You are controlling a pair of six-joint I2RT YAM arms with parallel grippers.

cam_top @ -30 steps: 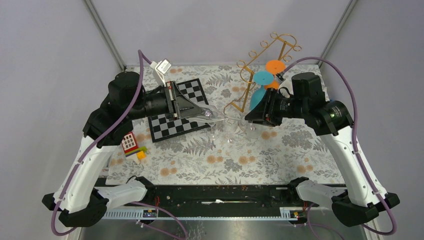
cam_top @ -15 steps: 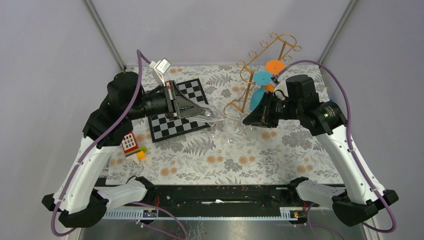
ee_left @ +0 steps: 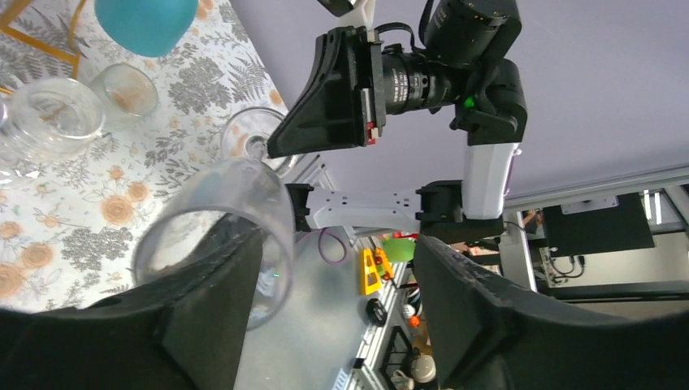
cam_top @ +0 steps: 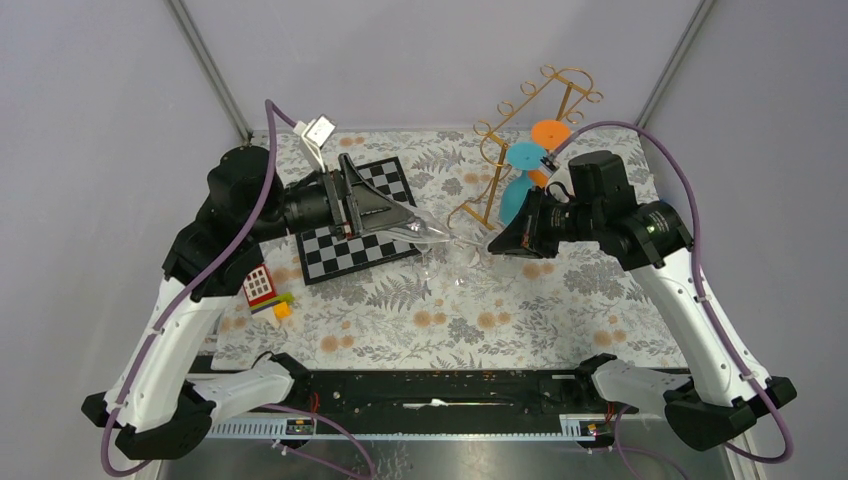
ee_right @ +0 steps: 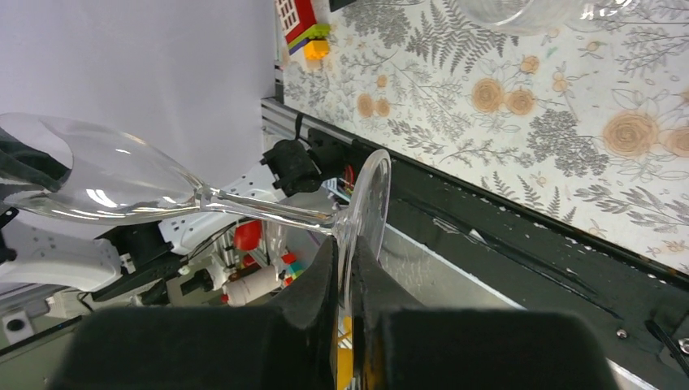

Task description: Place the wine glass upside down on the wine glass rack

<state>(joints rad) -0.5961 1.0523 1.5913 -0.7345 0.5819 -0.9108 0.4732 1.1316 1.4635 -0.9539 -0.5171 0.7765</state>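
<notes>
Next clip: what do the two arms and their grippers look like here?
The left arm and right arm each have white lower links and black upper joints, with a purple cable looping alongside. The left gripper and right gripper are black tapering wedges. A small green light shows on the right arm.

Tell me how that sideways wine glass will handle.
Probably fragile: the wine glass is thin clear glass on a slim stem. Likely slippery: the right gripper pinches only the foot's smooth edge. Held sideways by that edge, it may swing or twist, with the left gripper open around the bowl.
</notes>
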